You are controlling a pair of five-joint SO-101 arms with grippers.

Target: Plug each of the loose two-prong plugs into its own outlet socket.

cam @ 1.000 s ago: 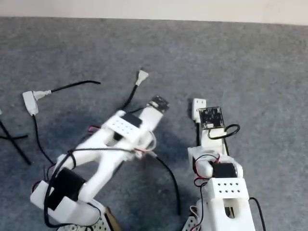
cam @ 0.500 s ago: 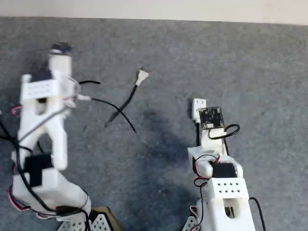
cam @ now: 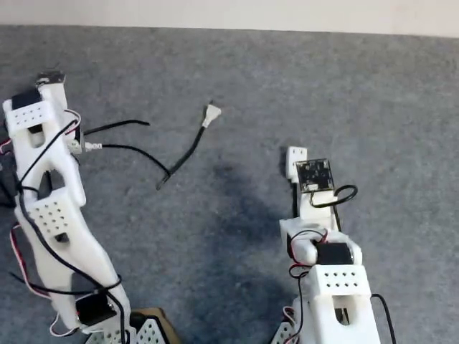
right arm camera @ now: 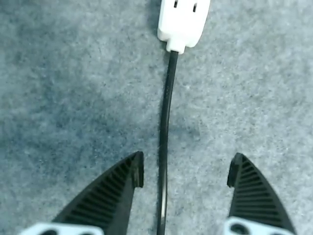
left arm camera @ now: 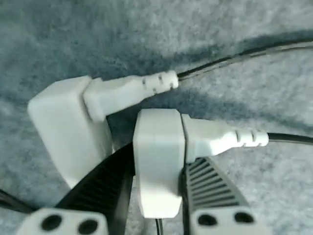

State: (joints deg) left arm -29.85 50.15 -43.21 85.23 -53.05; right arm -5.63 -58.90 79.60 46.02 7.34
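Since a second ago my left arm has swung from the middle of the surface [cam: 373, 93] out to its far left edge, while my right arm has not stirred. My left fingers [left arm camera: 100, 188] are clamped on either side of a white socket block [left arm camera: 159, 142], which has a white plug [left arm camera: 215, 137] seated in its side, with a black cable running off from it. Just beside it lies a second socket block [left arm camera: 63, 122], also with a plug [left arm camera: 132, 88] pushed into it. My right fingers [right arm camera: 115, 193] stand wide apart over a black cord [right arm camera: 166, 107] that runs away from me to a third socket [right arm camera: 183, 19], which lies on the surface just past that arm's tip with its two slots showing. The loose plug [cam: 211, 113] lies toward the far middle of the surface, between my two arms, its black lead [cam: 188, 150] trailing back toward the near left.
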